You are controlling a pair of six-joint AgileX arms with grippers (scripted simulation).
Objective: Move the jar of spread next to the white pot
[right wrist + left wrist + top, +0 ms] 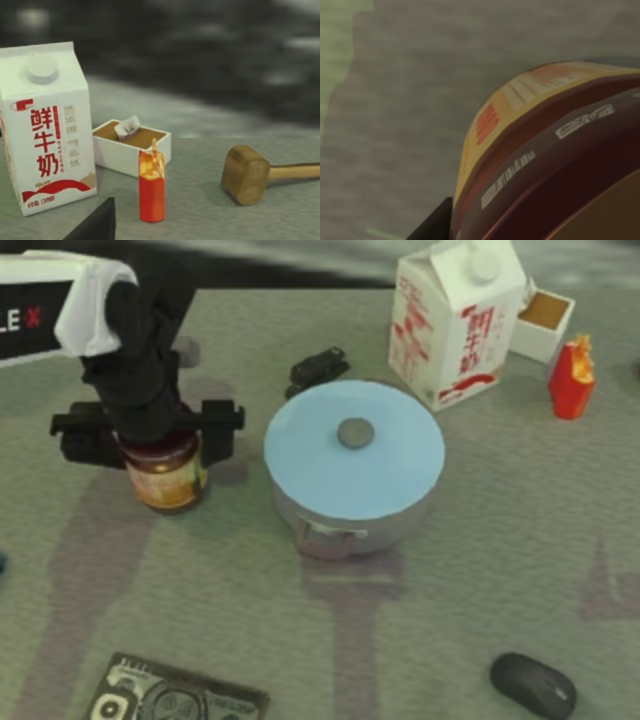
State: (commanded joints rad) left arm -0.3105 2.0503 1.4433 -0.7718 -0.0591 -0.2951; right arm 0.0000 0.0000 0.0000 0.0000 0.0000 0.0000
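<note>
The left gripper (150, 435) sits straight over the jar (168, 472), pinching it at the lid, at the table's left. The jar stands upright, its long axis vertical. The pot (354, 465) lies to its right, near but apart, so the carry probably goes rightward. The right arm is out of the top view.

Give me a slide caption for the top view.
Left pincer over the jar of spread, left of the white pot; milk carton behind.

Perhaps a simulated test table (520, 570): grocery clutter, blurred backdrop.
</note>
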